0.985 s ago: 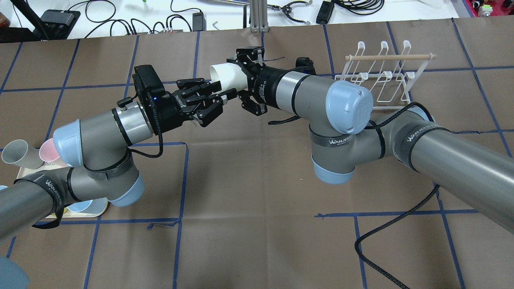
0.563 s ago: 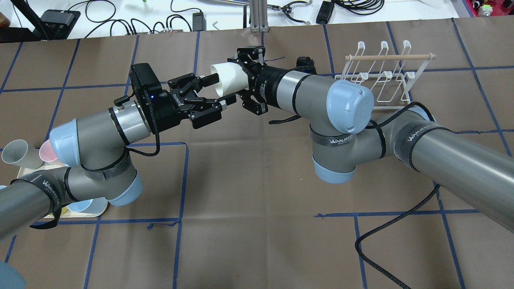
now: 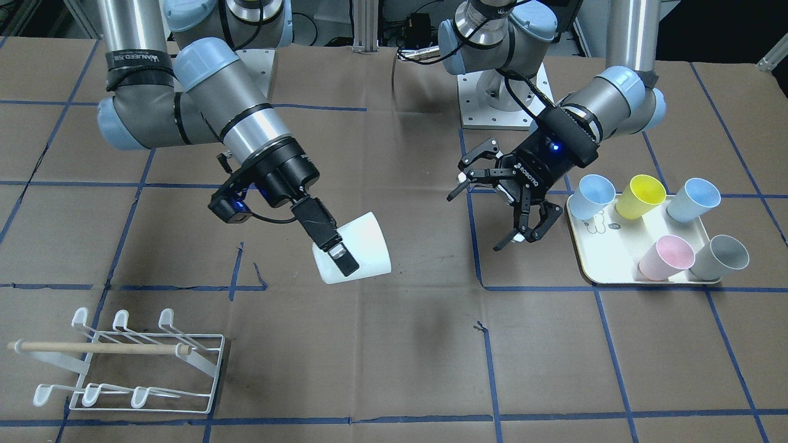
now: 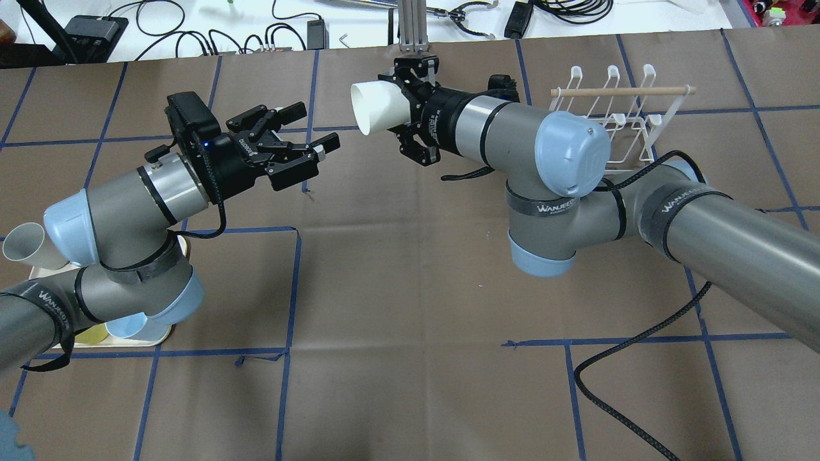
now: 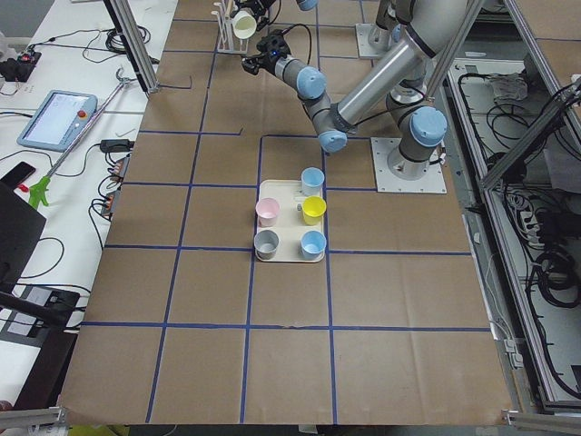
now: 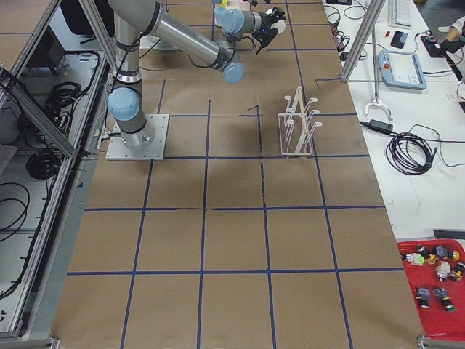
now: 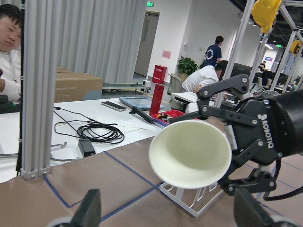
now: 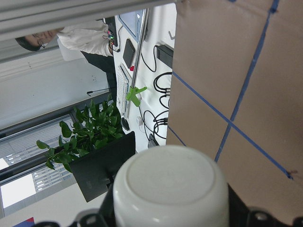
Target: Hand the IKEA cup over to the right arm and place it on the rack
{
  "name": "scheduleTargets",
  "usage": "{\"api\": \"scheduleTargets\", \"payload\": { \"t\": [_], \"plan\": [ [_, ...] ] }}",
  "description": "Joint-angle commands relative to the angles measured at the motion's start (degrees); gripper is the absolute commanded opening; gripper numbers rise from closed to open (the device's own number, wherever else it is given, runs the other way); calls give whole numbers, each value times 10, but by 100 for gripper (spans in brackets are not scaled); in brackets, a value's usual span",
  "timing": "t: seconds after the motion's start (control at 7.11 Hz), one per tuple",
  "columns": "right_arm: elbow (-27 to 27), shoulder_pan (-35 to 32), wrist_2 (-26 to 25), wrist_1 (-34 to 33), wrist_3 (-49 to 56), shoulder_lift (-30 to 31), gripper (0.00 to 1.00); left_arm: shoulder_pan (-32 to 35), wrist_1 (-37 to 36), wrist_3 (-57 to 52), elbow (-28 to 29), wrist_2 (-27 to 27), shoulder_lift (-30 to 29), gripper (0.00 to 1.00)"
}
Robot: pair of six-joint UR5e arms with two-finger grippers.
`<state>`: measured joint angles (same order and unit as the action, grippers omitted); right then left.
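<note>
Cup, front-facing view: the white IKEA cup (image 3: 363, 252) is in the air on its side over the middle of the table (image 3: 394, 369). My right gripper (image 3: 348, 261) clamps it near the base; one finger lies across its wall and the other is hidden behind it.
Left gripper, same view: my left gripper (image 3: 483, 212) hangs spread wide and empty beside the cream tray (image 3: 591, 274), well apart from the cup.
Rack, same view: the white wire rack (image 3: 144, 363) stands on my right side, near the table edge far from my base.
Overhead view: the cup's mouth points toward my left gripper. The rack sits beyond my right arm (image 4: 564, 160), so I judge the wrist must swing that way and turn the mouth downward.
Left wrist view: the open mouth faces the lens, with nothing inside.
Right wrist view: only the cup's flat base shows, centred low in the frame.
Side views: too small to judge the grip.
Doing it well: I should hold a firm clamp on the tapered wall and come down over one prong from above, clear of the wooden dowel (image 3: 98, 347). I should let go only once the cup rests, since the light rack may shift.
</note>
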<state>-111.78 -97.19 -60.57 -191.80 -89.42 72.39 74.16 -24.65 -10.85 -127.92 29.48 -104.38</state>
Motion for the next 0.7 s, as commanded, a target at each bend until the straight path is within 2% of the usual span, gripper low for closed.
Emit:
{"api": "scheduleTargets", "payload": {
  "t": [0.0,0.28,0.56],
  "plan": [
    [11,76,-2,1,225,6,28,1,93,2,30,148,7,99],
    [23,102,-12,3,442,7,23,20,236,2,90,261,10,99],
    [25,122,-75,-1,656,0,18,76,441,2,165,410,30,99]
  ]
}}
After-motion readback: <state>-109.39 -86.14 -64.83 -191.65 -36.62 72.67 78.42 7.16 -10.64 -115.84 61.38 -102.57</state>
